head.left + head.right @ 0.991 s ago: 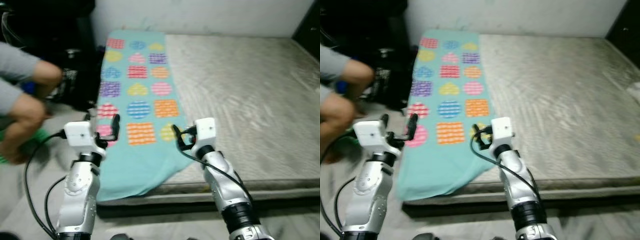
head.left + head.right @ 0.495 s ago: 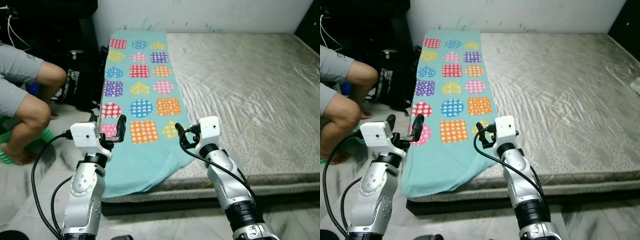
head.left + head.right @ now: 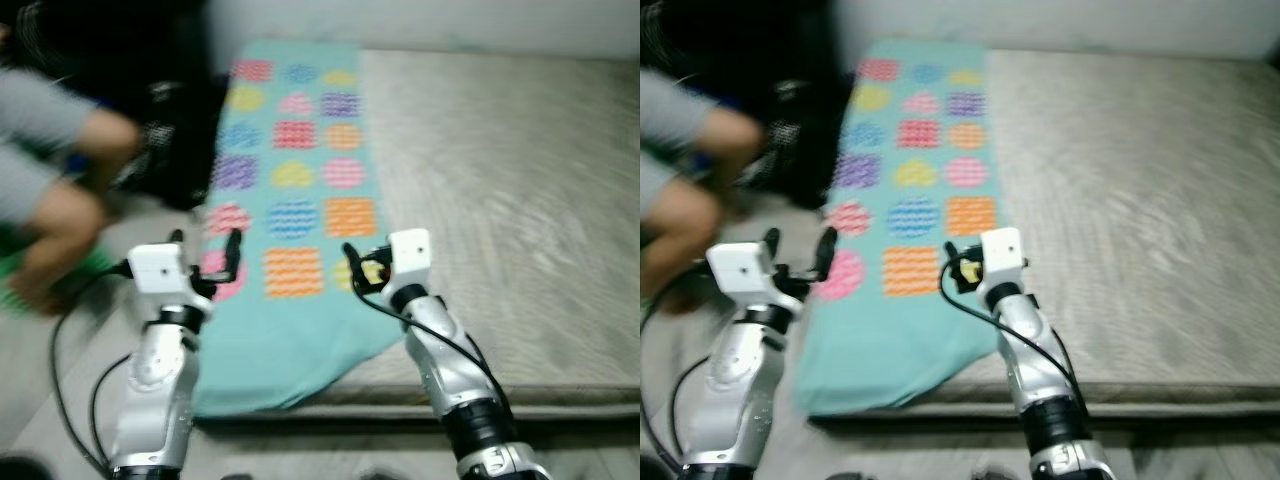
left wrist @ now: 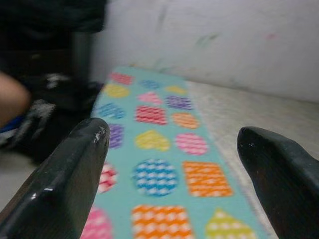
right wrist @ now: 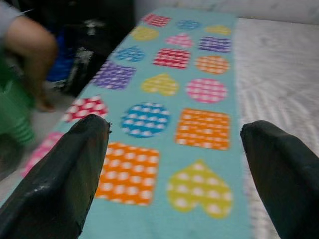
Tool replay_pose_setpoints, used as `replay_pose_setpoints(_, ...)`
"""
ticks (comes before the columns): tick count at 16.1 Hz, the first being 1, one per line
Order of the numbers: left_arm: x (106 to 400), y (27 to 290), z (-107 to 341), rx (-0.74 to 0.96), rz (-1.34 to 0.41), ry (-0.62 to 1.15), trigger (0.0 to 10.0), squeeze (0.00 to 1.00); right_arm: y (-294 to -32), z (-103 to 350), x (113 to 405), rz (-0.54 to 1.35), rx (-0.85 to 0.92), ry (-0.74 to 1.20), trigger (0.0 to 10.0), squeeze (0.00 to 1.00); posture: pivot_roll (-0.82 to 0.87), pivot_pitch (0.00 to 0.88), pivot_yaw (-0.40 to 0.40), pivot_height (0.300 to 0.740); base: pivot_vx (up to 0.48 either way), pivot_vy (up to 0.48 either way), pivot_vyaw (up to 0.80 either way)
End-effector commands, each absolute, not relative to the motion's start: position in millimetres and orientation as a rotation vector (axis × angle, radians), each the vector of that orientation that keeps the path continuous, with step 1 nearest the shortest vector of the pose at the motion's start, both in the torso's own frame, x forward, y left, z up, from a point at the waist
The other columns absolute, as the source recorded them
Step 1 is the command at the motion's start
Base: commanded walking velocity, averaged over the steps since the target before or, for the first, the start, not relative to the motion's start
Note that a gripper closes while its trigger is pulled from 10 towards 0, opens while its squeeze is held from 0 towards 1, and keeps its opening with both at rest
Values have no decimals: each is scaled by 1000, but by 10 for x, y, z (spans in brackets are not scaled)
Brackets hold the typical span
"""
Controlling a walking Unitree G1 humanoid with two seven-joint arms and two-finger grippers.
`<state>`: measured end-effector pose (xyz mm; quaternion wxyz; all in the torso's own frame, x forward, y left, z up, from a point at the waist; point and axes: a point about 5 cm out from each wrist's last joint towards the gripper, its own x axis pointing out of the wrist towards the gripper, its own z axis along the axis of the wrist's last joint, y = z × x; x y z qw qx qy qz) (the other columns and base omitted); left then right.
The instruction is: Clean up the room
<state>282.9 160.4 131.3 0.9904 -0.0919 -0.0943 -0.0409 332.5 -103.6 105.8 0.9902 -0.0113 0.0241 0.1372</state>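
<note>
- Blanket [image 3: 300, 210], turquoise, printed with rows of coloured dotted shapes (hearts, circles, squares); lies lengthwise along the robot's-left side of the mattress, its near end draped over the bed's front edge and hanging toward the floor.
- Mattress [image 3: 500, 200], grey, wrinkled surface; bare apart from the blanket; set against a pale wall [image 4: 209, 40].
- Left gripper [image 3: 205, 245], raised at the bed's near-left corner, just off the blanket's left edge; fingers [image 4: 60, 184] spread wide apart, holding nothing.
- Right gripper [image 3: 362, 270], raised over the blanket's near right part, close to a yellow heart; fingers [image 5: 65, 179] spread wide apart, holding nothing; it does not touch the cloth.
- Person [image 3: 60, 170], seated at the robot's left beside the bed; bent knees and grey clothing visible, blurred.
- Dark bag or bundle [image 3: 170, 140], on the floor between the person and the bed; detail too blurred to make out.
- Head views blurred throughout.
</note>
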Motion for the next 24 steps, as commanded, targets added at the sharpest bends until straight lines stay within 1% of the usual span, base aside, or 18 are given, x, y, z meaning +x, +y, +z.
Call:
replay_pose_setpoints(1,2829,1510,1312,-192,-121,-182,10000,0,-1162,1011,3315,240,-31,67,10000,0,72,129,-12,740,0,0,0)
replay_pose_setpoints(6,2827,1518,1312,-184,-117,-179,10000,0,-1157,1005,3315,240,-30,72,10000,0,73,129,-11,740,0,0,0)
replay_pose_setpoints(11,2827,1527,1308,-179,-101,-172,10000,0,-1162,982,3322,244,-36,90,10000,0,82,139,-19,740,0,0,-552)
replay_pose_setpoints(13,2828,1538,1316,-179,-94,-172,10000,0,-1166,989,3332,246,-40,93,10000,0,78,154,-19,740,0,0,0)
replay_pose_setpoints(14,2837,1588,1306,-155,-43,-163,10000,0,-1148,965,3334,253,-75,117,10000,0,79,167,-15,740,0,0,0)
replay_pose_setpoints(15,2844,1646,1295,-141,7,-157,10000,0,-1132,942,3337,258,-99,136,10000,0,79,171,-13,740,0,0,-788)
replay_pose_setpoints(18,2818,1720,1314,-103,46,-170,10000,0,-1133,958,3337,260,-92,128,10000,0,79,181,-14,740,0,0,-550)
replay_pose_setpoints(19,2793,1754,1320,-89,51,-176,10000,0,-1140,973,3335,257,-89,119,10000,0,85,182,-15,740,0,0,0)
replay_pose_setpoints(22,2730,1838,1303,-70,60,-164,10000,0,-1257,1063,3341,222,-125,84,10000,0,92,184,-18,740,0,0,0)
replay_pose_setpoints(24,2642,1926,1278,-96,68,-148,10000,0,-1427,1082,3284,192,-120,79,10000,0,84,206,-12,740,0,0,0)
